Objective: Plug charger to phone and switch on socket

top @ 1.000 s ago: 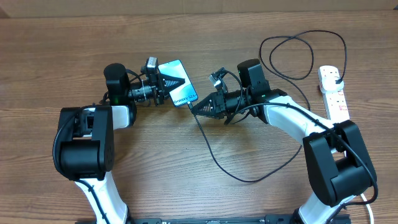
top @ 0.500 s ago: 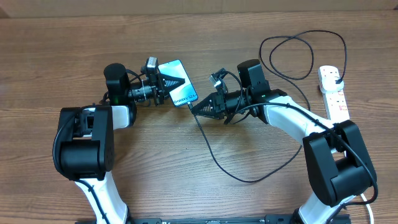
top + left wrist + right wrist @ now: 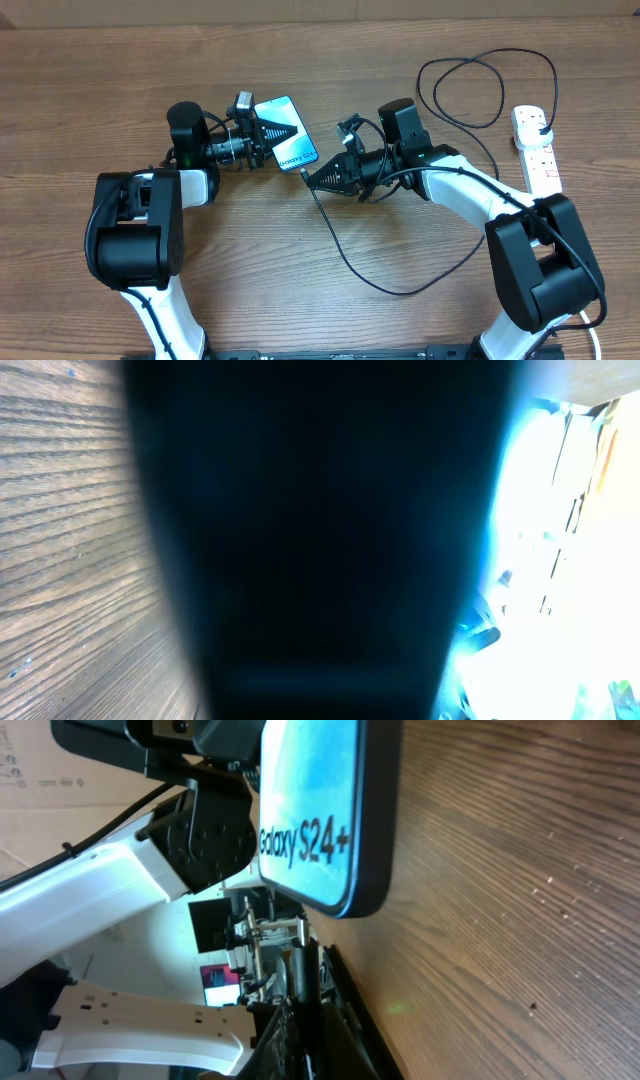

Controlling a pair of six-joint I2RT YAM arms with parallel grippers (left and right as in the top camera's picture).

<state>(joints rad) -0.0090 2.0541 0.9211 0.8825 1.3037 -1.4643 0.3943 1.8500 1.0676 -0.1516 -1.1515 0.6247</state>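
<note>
Just left of the table's (image 3: 250, 300) middle, toward 11 o'clock, the phone (image 3: 277, 106) is clamped in the left gripper (image 3: 290, 130), one black finger (image 3: 278, 130) lying across its teal screen. The left wrist view is mostly a dark blur beside that glow. At the phone's 5 o'clock end, the right gripper (image 3: 311, 178) looks pinched on the tip of the charger (image 3: 345, 262), just short of the phone's edge; the tip is not seated. The charger sags toward 6 o'clock, rises, loops at 1 o'clock and ends with its black plug (image 3: 540, 124) on the socket (image 3: 542, 168) at the 3 o'clock edge
</note>
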